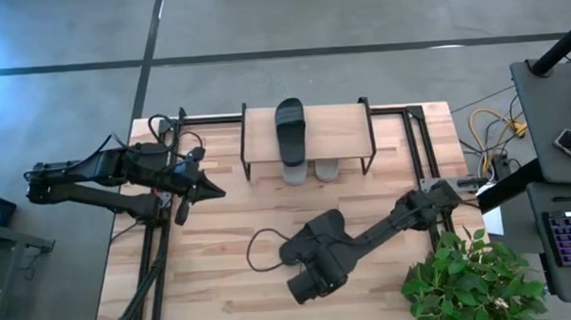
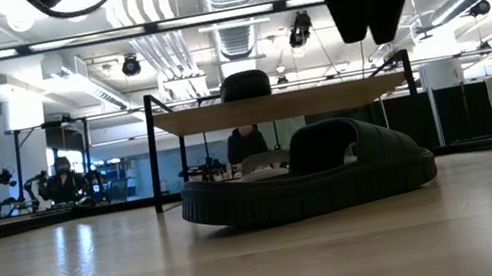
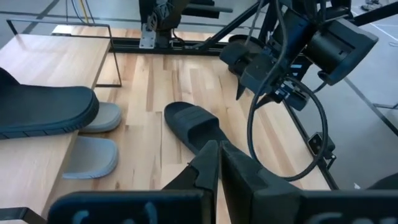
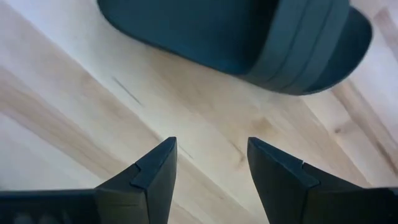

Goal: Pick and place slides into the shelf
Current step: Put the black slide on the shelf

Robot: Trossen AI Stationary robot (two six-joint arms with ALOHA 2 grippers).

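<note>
One black slide (image 3: 192,127) lies sole-down on the table's middle, also seen in the low view (image 2: 310,184). My right gripper (image 4: 211,148) hangs open above the table just beside it, fingers pointing down and touching nothing; in the high view this arm (image 1: 315,261) covers the slide. A second black slide (image 1: 290,126) lies on the shelf's top board (image 1: 343,137). Two light grey slides (image 1: 296,172) (image 1: 327,168) sit on the table under the shelf, their ends sticking out toward the near edge. My left gripper (image 1: 194,192) is shut, waiting over the table's left side.
The shelf's thin black legs (image 2: 156,154) stand on the table's far half. A cable loop (image 1: 261,249) hangs from the right arm over the table. A potted plant (image 1: 473,278) sits at the near right corner. Bare wood (image 1: 204,282) lies near left.
</note>
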